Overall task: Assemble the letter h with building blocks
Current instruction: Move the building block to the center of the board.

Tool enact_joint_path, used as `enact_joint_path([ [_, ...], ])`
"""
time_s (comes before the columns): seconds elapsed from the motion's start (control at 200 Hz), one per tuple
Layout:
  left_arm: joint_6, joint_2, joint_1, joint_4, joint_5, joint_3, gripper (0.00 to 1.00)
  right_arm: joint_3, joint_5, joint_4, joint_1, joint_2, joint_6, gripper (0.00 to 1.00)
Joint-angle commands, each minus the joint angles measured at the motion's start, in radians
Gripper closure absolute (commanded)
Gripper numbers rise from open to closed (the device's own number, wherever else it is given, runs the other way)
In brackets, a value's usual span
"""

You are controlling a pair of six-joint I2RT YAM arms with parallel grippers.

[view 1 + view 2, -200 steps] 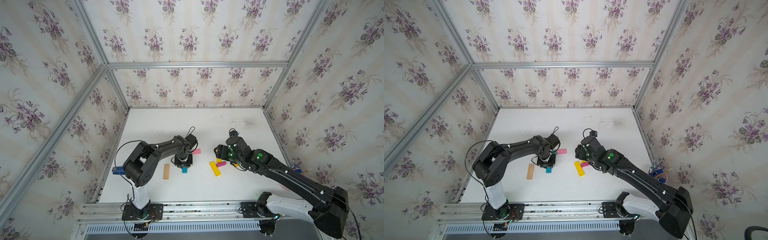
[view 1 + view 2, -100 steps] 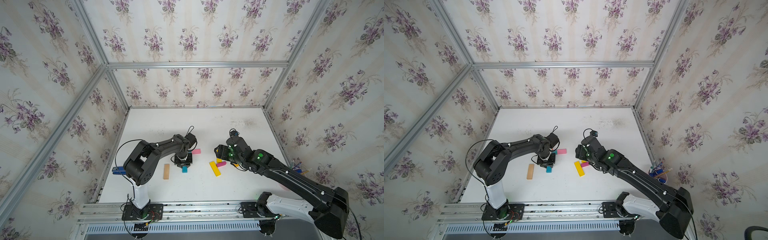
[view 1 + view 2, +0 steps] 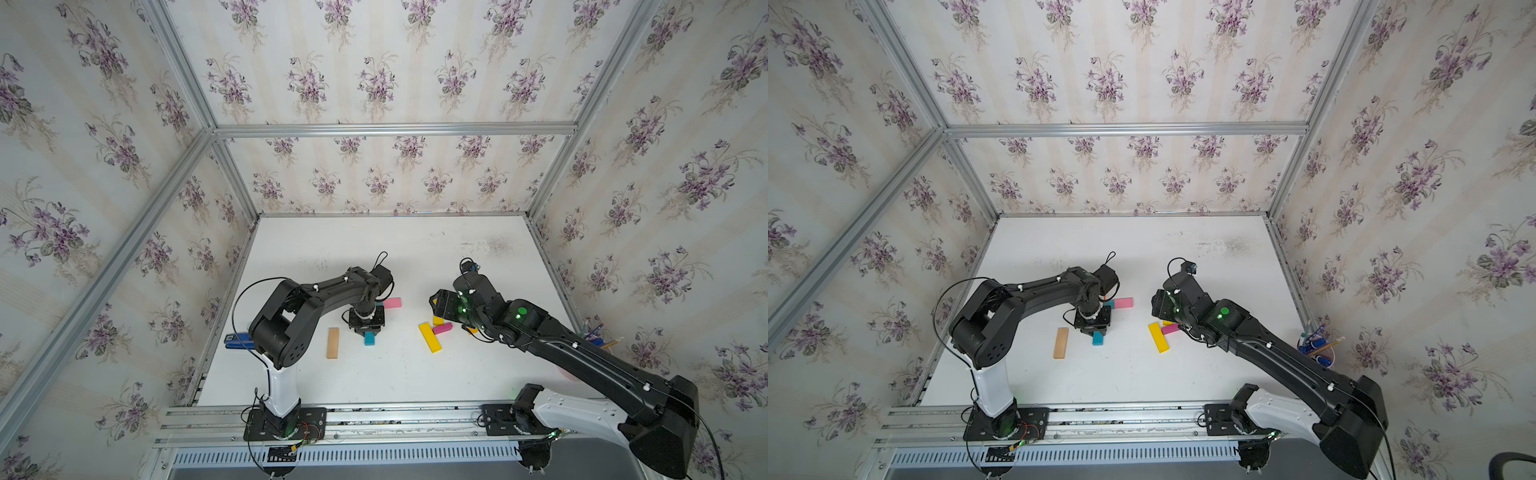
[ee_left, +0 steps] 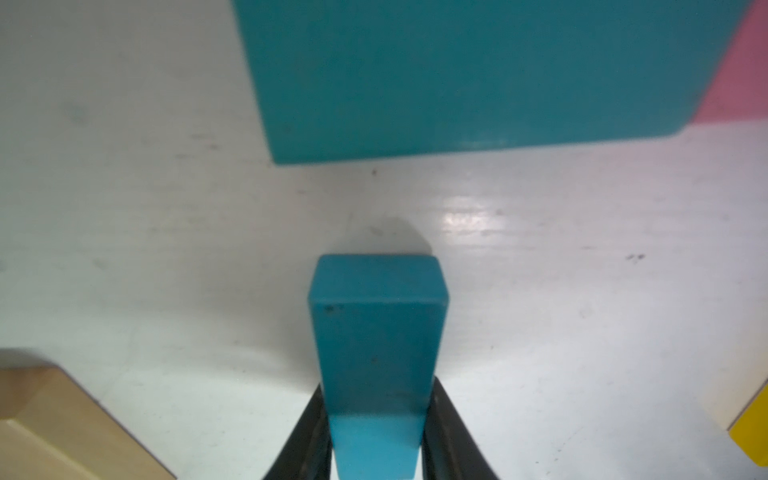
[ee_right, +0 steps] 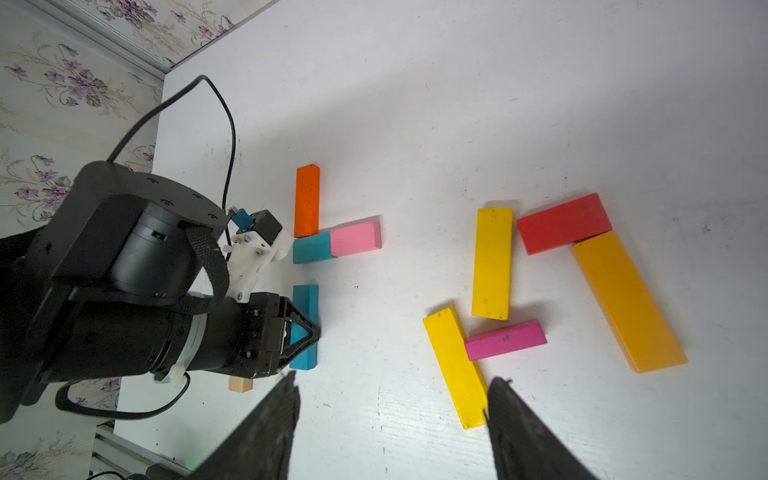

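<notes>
My left gripper point(image 3: 366, 329) point(image 4: 378, 440) is shut on a teal block point(image 3: 370, 339) point(image 4: 378, 332) point(image 5: 305, 324), held low over the table on its narrow side. Just beyond its far end lie a short teal block point(image 4: 457, 75) point(image 5: 312, 248) and a pink block point(image 3: 392, 302) point(image 5: 356, 238) end to end, with an orange block point(image 5: 307, 199) standing off them at a right angle. My right gripper point(image 3: 439, 307) point(image 5: 395, 380) hangs open and empty beside a long yellow block point(image 3: 429, 337) point(image 5: 455, 365). A magenta block point(image 5: 505, 338), a second yellow block point(image 5: 492, 262), a red block point(image 5: 563, 222) and an amber block point(image 5: 627, 301) lie close by.
A plain wood block point(image 3: 333, 343) point(image 4: 62, 428) lies left of the left gripper. A blue object point(image 3: 239, 340) rests at the table's left edge. A pink cup of pens point(image 3: 1316, 349) stands at the right edge, behind the right arm. Metal rails run along the front.
</notes>
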Motion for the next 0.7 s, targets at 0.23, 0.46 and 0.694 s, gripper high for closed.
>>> enact_joint_path([
  [0.23, 0.032, -0.030, 0.005, 0.116, -0.085, -0.015, 0.34, -0.003, 0.008, 0.000, 0.002, 0.011, -0.002, 0.27],
  [0.46, 0.028, -0.123, 0.004, 0.085, -0.057, -0.018, 0.27, 0.014, 0.001, 0.005, 0.001, 0.030, -0.003, 0.27],
  [0.694, 0.028, -0.484, 0.015, -0.082, -0.225, -0.051, 0.22, 0.010, 0.048, 0.041, 0.124, 0.144, 0.101, 0.27],
])
